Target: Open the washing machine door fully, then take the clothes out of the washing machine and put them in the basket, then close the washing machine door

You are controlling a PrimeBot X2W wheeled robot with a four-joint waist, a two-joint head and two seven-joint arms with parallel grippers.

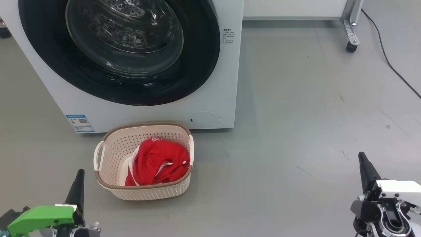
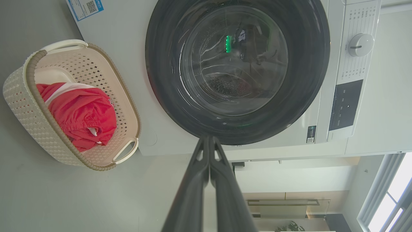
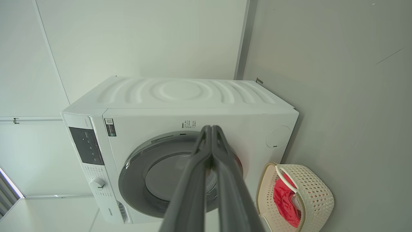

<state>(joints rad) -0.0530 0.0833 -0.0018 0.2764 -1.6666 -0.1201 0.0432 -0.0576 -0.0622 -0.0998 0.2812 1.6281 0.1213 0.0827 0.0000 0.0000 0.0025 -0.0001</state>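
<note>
Door and basket vs. grippers:
- The washing machine door (image 1: 125, 42) sits flush in the white front of the washing machine (image 1: 158, 113). From the right wrist view no gap shows at its rim, so I judge it latched.
- Through the glass the steel drum looks bare. No red fabric is visible inside.
- The clothes (image 1: 158, 161), one red garment with white trim, lie in the basket (image 1: 148, 192), bunched toward its right end.
- The basket stands on the floor (image 1: 296, 131) just in front of the machine's bottom front edge. Its long axis runs along that edge.

Grippers:
- The left gripper (image 1: 80, 174) has its fingers pressed together and holds nothing. It hangs above the floor near the basket's left handle without touching it.
- The right gripper (image 1: 362, 157) is likewise closed and empty, well apart from the basket on the right side of the floor.
- In each wrist view the paired fingers point at the door, which lies ahead of and above both grippers.
- The left arm is the nearer to both door and basket.

Judgement: all three steps appear done. If any move remains, it is a push on the door's black ring to confirm the latch, and the left arm suits that best.
</note>
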